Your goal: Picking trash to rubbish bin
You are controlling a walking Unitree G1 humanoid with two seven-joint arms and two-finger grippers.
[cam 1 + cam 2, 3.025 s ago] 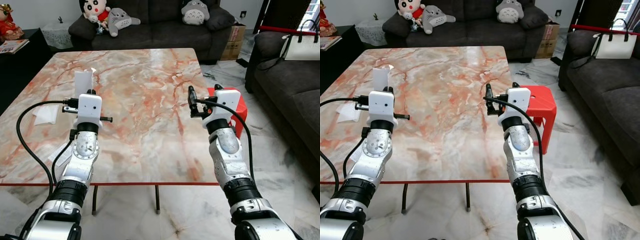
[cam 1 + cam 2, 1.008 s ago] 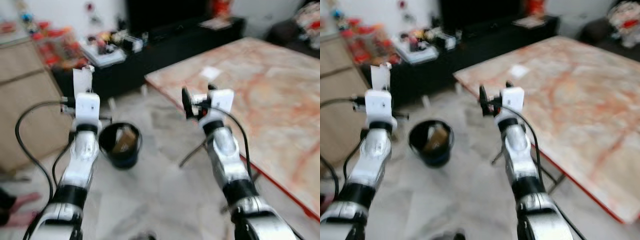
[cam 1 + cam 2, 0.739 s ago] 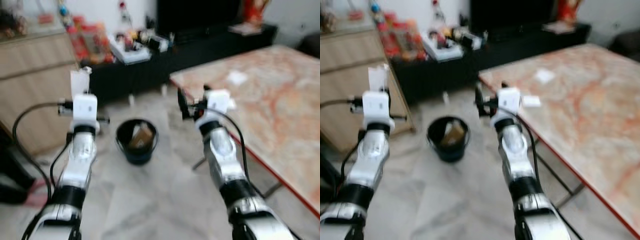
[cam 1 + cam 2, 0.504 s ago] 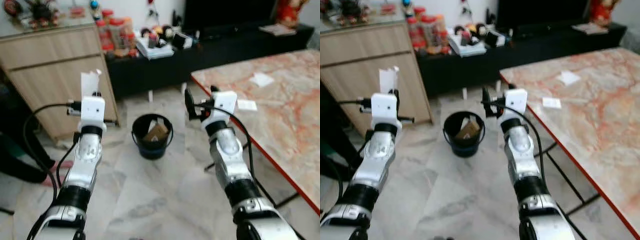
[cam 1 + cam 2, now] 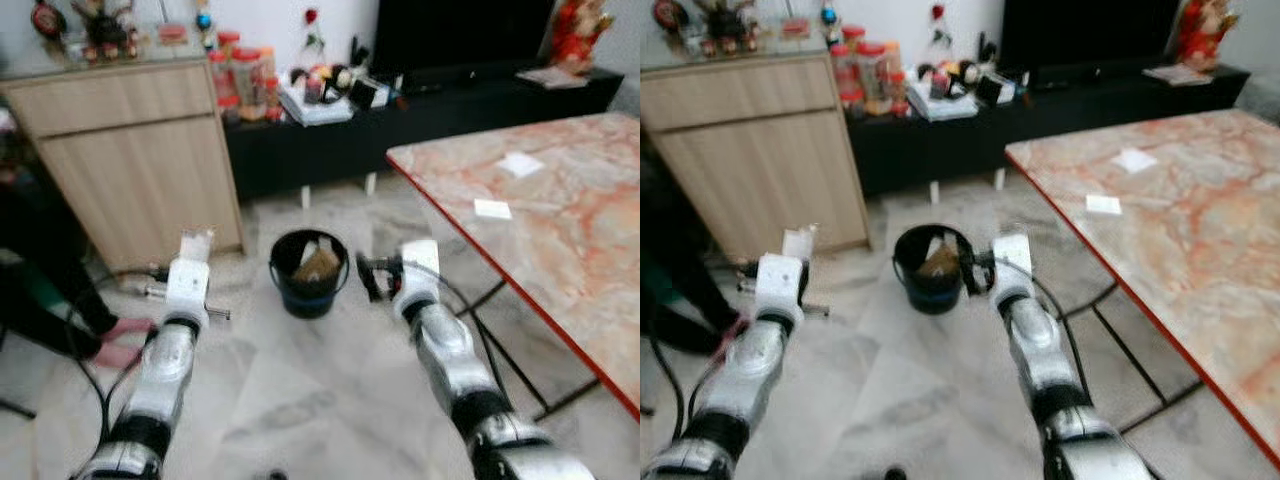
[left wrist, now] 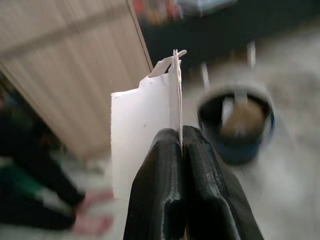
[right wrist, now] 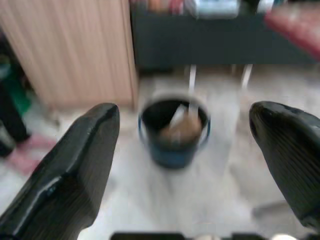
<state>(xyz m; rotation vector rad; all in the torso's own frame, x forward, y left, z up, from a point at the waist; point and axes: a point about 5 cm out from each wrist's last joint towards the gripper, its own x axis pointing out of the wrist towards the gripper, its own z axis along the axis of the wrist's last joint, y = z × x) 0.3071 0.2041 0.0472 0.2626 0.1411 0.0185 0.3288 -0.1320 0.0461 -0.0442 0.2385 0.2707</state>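
A black rubbish bin [image 5: 308, 272] with brown and white trash inside stands on the marble floor ahead, in front of a dark low bench. My left gripper [image 6: 181, 140] is shut on a torn piece of white paper [image 6: 145, 130], held upright to the left of the bin [image 6: 237, 127] and short of it. That paper [image 5: 195, 243] sticks up above the left wrist. My right gripper [image 5: 368, 275] is open with nothing between its fingers, just right of the bin but well short of it and above it. Between the right fingers [image 7: 80, 165] I see the bin [image 7: 174, 127].
A marble-topped table [image 5: 560, 210] with a red edge runs along the right, with white paper scraps [image 5: 492, 208] on it. A wooden cabinet [image 5: 130, 160] stands at the back left. A person's foot [image 5: 115, 340] and dark clothing are on the floor at left.
The view has swung from the table to the bin and is still moving. Both arms have dropped lower. The left gripper still holds the paper.
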